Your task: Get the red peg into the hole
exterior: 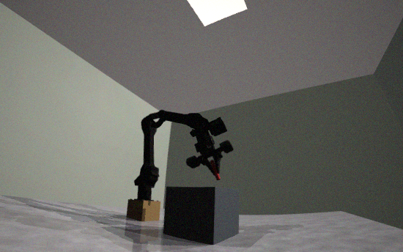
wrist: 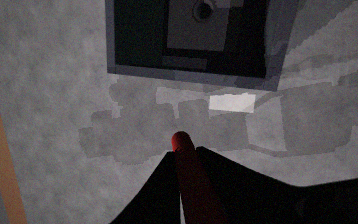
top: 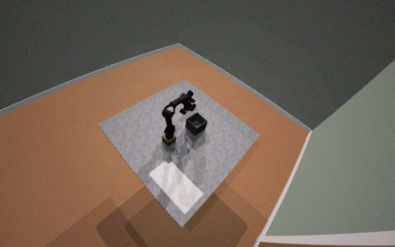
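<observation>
My gripper [exterior: 215, 169] [wrist: 185, 156] is shut on the red peg [exterior: 217, 176] [wrist: 181, 141]. The peg's rounded end sticks out past the fingertips, and it tilts slightly in the exterior view. In that view it hangs above the rim height of the dark open box [top: 194, 127] [exterior: 190, 214] [wrist: 190, 77]. In the wrist view the box is at the top, ahead of the peg, and the peg's end shows over the table outside the box. A grey plate [wrist: 195, 35] lies at the box bottom, with a round hole [wrist: 204, 10] near the top edge of the view.
The arm's base stands on a wooden block [top: 169, 138] [exterior: 150, 211] beside the box. The box walls stand up from the grey table [top: 222, 143]. A white patch [top: 176, 187] lies on the table, and shadows of the arm cross it.
</observation>
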Tool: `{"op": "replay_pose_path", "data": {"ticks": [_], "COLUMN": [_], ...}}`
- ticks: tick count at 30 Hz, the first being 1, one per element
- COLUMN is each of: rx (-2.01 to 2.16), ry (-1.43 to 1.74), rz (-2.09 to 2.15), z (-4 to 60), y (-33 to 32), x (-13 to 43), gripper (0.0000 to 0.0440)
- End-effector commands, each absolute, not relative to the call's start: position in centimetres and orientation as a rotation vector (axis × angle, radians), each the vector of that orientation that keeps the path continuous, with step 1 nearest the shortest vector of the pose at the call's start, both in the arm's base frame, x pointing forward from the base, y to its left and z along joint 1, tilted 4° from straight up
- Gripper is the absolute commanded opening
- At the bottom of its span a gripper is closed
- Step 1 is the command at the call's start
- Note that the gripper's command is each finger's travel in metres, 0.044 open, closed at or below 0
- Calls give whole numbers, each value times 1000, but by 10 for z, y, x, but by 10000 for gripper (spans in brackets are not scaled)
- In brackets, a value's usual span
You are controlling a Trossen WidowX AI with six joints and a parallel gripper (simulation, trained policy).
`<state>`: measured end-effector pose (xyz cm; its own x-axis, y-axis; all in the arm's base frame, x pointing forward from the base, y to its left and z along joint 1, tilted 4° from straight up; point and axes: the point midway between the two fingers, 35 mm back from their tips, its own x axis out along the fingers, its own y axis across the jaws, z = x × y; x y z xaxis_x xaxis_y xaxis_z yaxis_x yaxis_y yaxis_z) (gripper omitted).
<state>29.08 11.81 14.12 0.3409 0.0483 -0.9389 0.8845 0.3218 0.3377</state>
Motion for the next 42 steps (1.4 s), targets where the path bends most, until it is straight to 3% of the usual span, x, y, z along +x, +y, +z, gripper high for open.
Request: {"op": "replay_pose_path", "data": {"ticks": [1, 42], "rx": [1094, 1011], "ry": [1073, 1227], "rz": [-747, -929], "z": [141, 76], "y": [106, 16], "x": [295, 322], "gripper": [0, 15]}}
